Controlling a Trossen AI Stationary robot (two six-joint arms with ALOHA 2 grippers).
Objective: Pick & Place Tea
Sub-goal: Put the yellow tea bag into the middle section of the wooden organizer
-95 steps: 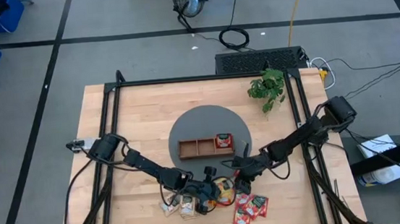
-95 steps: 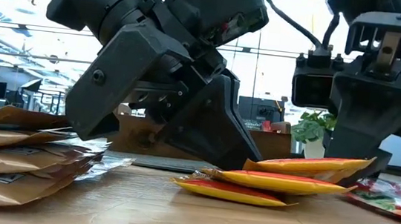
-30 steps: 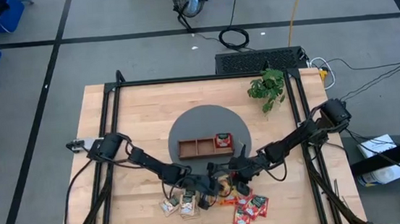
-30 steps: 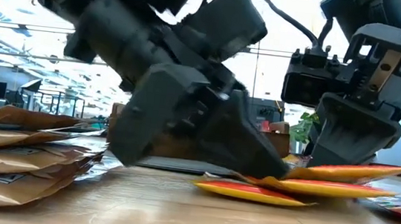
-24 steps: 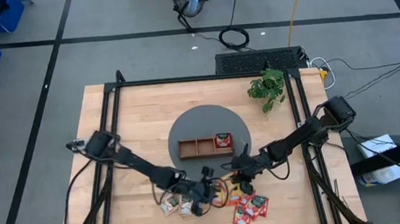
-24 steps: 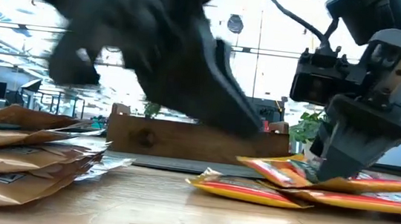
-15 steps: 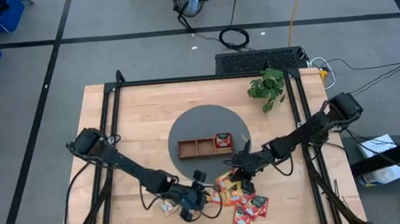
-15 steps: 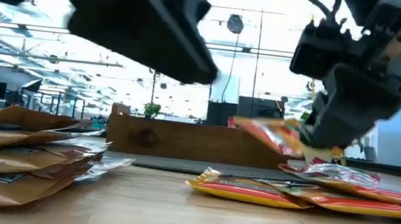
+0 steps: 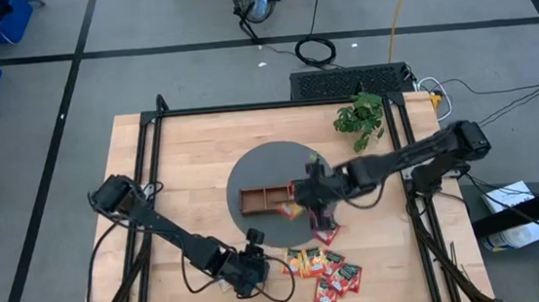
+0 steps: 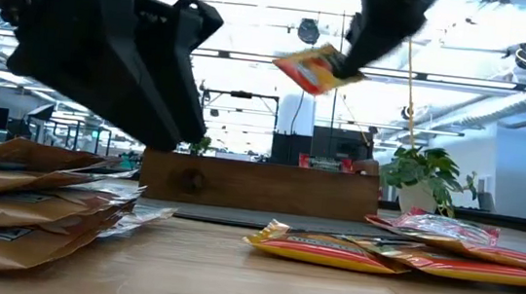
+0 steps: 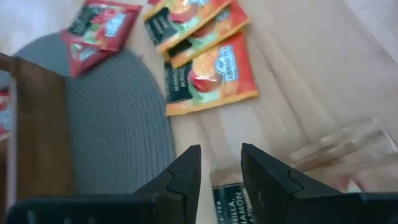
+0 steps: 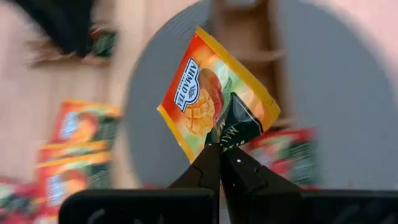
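1. My right gripper (image 12: 219,151), fingers pinched on an orange sachet's (image 12: 214,102) corner, holds it above the wooden tray (image 9: 264,200).
2. I judge the sachet light, floppy and slippery; edge grips suit it.
3. My left gripper (image 11: 219,169), fingers parted and empty, hovers near the loose sachets (image 9: 321,269); nothing blocks the tray.

The tray (image 9: 276,198) sits on the mat (image 9: 251,167) in the middle of the worktop (image 9: 191,148). The plant (image 9: 360,119) stands at 2 o'clock. Loose tea packets (image 9: 324,268) lie at 5 o'clock. One packet (image 9: 294,209) hangs over the tray.
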